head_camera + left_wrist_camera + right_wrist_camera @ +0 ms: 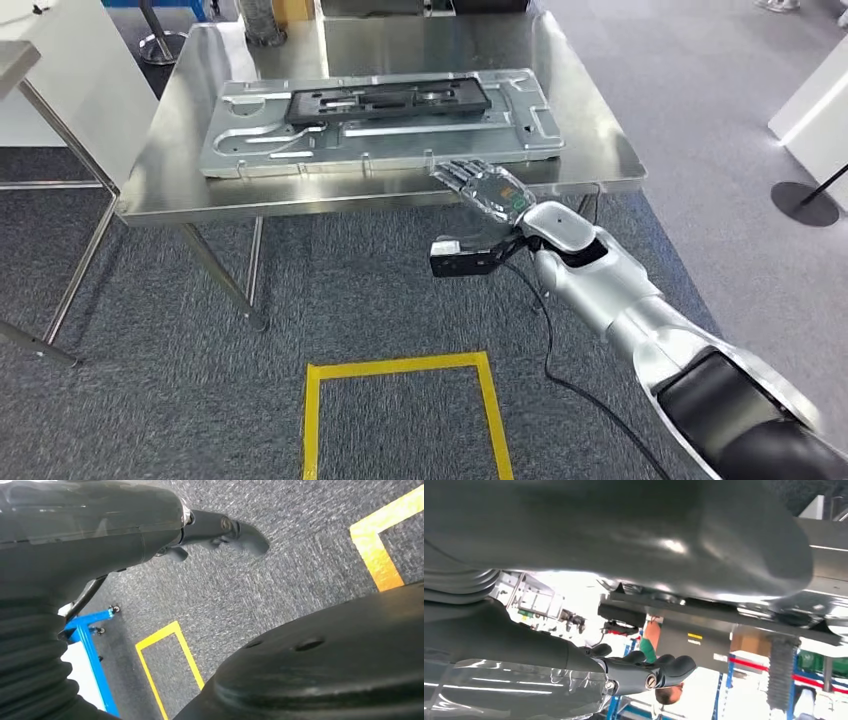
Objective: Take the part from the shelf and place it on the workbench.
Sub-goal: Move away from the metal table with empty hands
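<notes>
Part (385, 100), a long black frame, lies flat in the head view's upper middle on a grey metal plate (250, 145) atop the workbench (590, 150), long axis running left to right. Right hand (487, 190) hovers at the bench's near edge, fingers extended and empty. Left hand (220, 530) hangs over carpet, holding nothing; its finger spread I cannot tell.

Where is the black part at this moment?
In the head view, the black part lies on the grey metal plate on the steel workbench, beyond the right robot hand.
</notes>
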`<action>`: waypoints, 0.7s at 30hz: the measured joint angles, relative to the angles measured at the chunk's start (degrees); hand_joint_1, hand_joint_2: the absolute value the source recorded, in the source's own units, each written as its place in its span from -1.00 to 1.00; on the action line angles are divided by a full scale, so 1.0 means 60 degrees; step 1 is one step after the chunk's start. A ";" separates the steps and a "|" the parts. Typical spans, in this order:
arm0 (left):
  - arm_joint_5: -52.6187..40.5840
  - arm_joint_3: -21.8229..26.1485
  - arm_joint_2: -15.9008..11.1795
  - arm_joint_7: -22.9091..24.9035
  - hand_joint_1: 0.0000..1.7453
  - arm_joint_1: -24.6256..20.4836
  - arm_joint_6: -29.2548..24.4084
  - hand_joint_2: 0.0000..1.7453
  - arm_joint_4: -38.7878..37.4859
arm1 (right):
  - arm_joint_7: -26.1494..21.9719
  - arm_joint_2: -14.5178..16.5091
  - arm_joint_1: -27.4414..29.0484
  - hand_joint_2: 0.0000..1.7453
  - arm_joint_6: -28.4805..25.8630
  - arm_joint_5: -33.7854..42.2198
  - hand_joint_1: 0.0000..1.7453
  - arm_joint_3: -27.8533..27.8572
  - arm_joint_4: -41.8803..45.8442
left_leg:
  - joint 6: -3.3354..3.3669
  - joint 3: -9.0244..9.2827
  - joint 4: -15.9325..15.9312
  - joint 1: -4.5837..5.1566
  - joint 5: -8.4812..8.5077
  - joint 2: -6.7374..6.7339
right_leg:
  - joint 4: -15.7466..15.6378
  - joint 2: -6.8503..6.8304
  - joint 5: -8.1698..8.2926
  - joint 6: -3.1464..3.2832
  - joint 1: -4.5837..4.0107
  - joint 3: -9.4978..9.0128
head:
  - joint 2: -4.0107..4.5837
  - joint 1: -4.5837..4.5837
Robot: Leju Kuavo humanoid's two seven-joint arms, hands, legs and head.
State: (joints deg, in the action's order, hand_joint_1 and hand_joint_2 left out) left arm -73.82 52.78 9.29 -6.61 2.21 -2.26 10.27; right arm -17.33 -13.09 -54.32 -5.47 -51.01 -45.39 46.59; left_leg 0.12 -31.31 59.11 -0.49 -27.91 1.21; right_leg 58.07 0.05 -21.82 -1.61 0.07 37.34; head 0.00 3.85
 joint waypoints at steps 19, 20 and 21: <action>0.0325 0.0271 0.0086 -0.0114 -1.00 0.0028 -0.0098 -1.00 0.0000 | -0.0340 -0.1096 0.3541 -1.00 -0.1872 0.2300 -1.00 0.3914 -0.1239 | -0.0073 -0.1382 0.0310 -0.0003 0.0687 0.0012 | -0.0676 -0.0155 -0.0856 0.0277 0.0021 -0.1491 | 0.0000 0.0000; 0.0330 0.0282 0.0084 -0.0109 -1.00 0.0023 -0.0105 -1.00 0.0000 | -0.0366 -0.1081 0.3900 -1.00 -0.1909 0.2509 -1.00 0.4336 -0.1502 | -0.0088 -0.1530 0.0839 -0.0004 0.0177 -0.0003 | -0.0689 -0.0175 -0.0759 0.0303 0.0021 -0.1377 | 0.0000 0.0000; 0.0331 0.0291 0.0082 -0.0107 -1.00 0.0015 -0.0107 -1.00 0.0000 | -0.0373 -0.1063 0.4265 -1.00 -0.1947 0.2710 -1.00 0.4752 -0.1787 | -0.0102 -0.1671 0.1480 -0.0009 -0.0284 -0.0003 | -0.0681 -0.0197 -0.0675 0.0312 0.0020 -0.1262 | 0.0000 0.0000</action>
State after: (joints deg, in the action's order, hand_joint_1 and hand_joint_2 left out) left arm -71.84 54.53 9.79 -7.25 2.30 -2.90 10.27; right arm -19.57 -19.47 -28.73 -17.15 -34.75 -16.88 35.87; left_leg -0.49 -41.34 67.99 -0.55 -29.62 1.19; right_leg 53.98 -1.13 -25.87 0.26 0.19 29.77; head 0.00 3.85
